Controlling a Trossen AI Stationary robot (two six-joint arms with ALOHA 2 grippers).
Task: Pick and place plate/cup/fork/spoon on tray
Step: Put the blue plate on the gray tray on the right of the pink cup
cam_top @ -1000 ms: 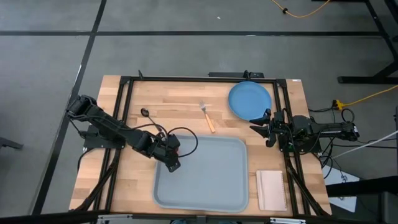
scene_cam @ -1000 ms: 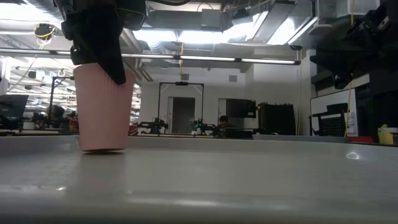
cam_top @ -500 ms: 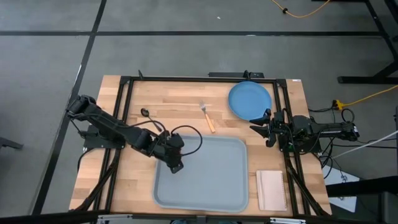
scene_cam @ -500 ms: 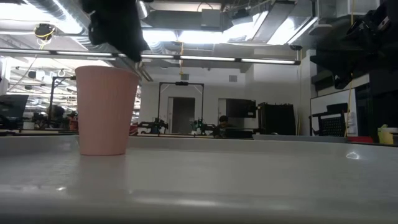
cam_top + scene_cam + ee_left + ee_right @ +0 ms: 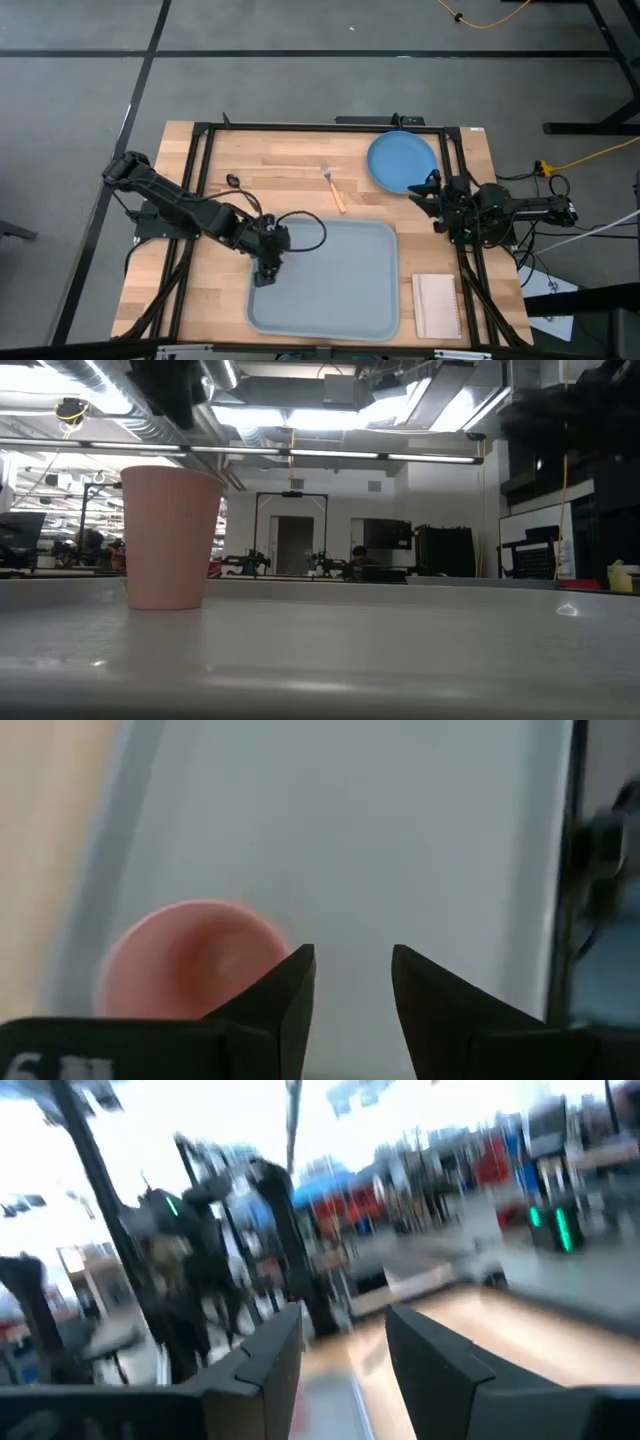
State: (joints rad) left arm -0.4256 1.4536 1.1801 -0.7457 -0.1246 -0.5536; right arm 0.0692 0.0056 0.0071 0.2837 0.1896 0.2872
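The pink cup (image 5: 170, 538) stands upright on its base on the pale tray (image 5: 340, 290), near the tray's left rim; it also shows in the left wrist view (image 5: 190, 955). My left gripper (image 5: 350, 980) hangs open above the cup (image 5: 266, 270), clear of it, and hides it in the high view. The blue plate (image 5: 402, 161), the orange-handled fork (image 5: 334, 188) and the dark spoon (image 5: 237, 181) lie on the wooden table beyond the tray. My right gripper (image 5: 422, 190) waits open at the table's right edge, beside the plate.
A white rectangular pad (image 5: 437, 305) lies on the table right of the tray. A black frame (image 5: 300, 128) runs round the table top. Most of the tray's floor is bare to the right of the cup.
My left gripper has risen from around the cup's rim to well above it and has rolled about its own axis, its fingers staying apart. The cup stays upright on the tray where it was. My right gripper has tipped upward a little.
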